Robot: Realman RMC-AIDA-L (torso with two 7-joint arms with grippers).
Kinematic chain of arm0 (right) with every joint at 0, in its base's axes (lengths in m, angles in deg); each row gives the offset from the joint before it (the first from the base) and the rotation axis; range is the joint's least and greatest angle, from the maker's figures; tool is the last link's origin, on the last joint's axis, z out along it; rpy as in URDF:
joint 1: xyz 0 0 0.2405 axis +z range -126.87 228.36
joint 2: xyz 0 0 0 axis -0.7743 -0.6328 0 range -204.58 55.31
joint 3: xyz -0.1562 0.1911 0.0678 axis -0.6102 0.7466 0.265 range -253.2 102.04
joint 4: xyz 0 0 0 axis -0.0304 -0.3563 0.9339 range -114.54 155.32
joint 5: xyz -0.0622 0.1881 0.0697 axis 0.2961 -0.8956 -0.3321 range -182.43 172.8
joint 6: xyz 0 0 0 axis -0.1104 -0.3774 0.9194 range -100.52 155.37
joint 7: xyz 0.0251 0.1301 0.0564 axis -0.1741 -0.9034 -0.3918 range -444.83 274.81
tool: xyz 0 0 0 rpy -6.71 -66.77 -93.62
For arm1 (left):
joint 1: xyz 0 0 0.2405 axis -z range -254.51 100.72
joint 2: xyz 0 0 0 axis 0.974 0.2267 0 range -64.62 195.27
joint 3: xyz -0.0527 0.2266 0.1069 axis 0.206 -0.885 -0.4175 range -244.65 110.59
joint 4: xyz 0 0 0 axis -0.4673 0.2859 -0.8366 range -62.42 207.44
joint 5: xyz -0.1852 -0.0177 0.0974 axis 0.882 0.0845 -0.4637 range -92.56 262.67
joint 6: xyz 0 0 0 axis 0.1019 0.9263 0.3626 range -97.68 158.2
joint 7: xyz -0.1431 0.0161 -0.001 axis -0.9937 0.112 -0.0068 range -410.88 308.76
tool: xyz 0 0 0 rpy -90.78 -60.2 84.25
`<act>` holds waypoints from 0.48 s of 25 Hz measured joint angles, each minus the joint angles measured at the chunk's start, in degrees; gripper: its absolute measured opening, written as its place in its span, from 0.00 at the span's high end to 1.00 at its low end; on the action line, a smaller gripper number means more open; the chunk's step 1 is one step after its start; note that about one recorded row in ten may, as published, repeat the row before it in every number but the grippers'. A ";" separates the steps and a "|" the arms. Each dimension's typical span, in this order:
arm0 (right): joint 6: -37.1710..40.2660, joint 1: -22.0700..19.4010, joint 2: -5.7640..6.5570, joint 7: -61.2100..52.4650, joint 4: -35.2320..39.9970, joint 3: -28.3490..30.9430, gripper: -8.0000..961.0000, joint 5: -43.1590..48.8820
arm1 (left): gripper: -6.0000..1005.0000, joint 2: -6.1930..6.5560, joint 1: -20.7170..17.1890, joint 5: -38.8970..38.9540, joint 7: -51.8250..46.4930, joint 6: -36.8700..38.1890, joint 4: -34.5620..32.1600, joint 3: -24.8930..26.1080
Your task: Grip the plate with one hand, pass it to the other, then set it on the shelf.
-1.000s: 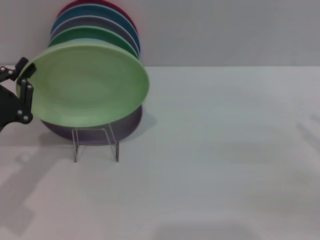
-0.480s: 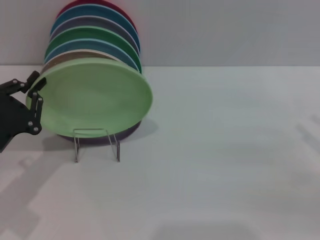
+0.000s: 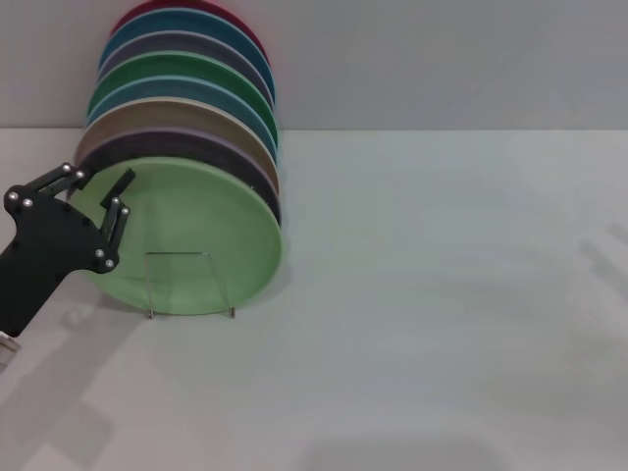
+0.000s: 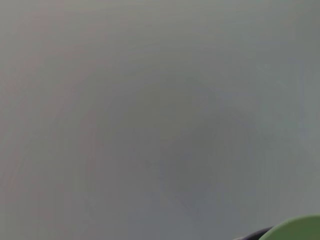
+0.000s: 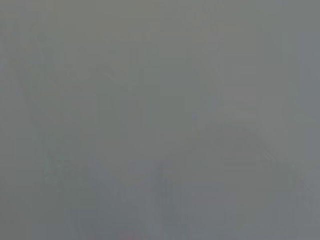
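Observation:
The light mint-green plate stands on edge at the front of the metal wire shelf, leaning back against the other plates. Its rim also shows in a corner of the left wrist view. My left gripper is at the plate's left rim. One black finger lies in front of the plate's face and the other is at its edge behind. The jaws are closed on the rim, so the gripper still holds the plate. The right gripper is out of view, and the right wrist view shows only blank grey.
Several other plates stand in a row behind the mint one: a dark purple, a tan, a blue, a darker green, a lilac, a teal and a red. The white table stretches to the right. A grey wall is behind.
My left gripper has lowered the mint plate from a tilted hold above the shelf down into its front slot. The plate now stands upright, and the fingers still hold its rim.

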 joint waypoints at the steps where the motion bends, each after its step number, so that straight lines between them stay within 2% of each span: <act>1: 0.00 0.03 0.00 -0.01 -0.03 -0.05 0.28 0.01 | 0.79 -0.01 -0.14 0.05 0.01 0.04 0.14 0.04; 7: 0.00 -0.01 0.02 -0.01 -0.02 0.01 0.28 0.02 | 0.76 -0.40 -2.68 0.22 0.06 3.36 0.92 3.14; 9: 0.13 -0.16 0.02 0.07 0.03 0.02 0.28 0.02 | 0.74 -0.97 -4.73 0.25 -0.03 4.90 2.19 6.57; 10: 0.25 -0.24 0.02 0.24 0.06 0.02 0.28 0.02 | 0.72 -1.73 -7.05 0.25 -0.47 5.76 4.09 11.40; 11: 0.34 -0.31 0.03 0.50 0.12 0.04 0.28 0.02 | 0.71 -1.73 -7.05 0.25 -0.47 5.76 4.09 11.40; 12: 0.41 -0.36 0.01 1.16 0.22 0.09 0.28 0.02 | 0.70 -2.08 -8.33 0.25 -1.07 5.96 5.10 13.83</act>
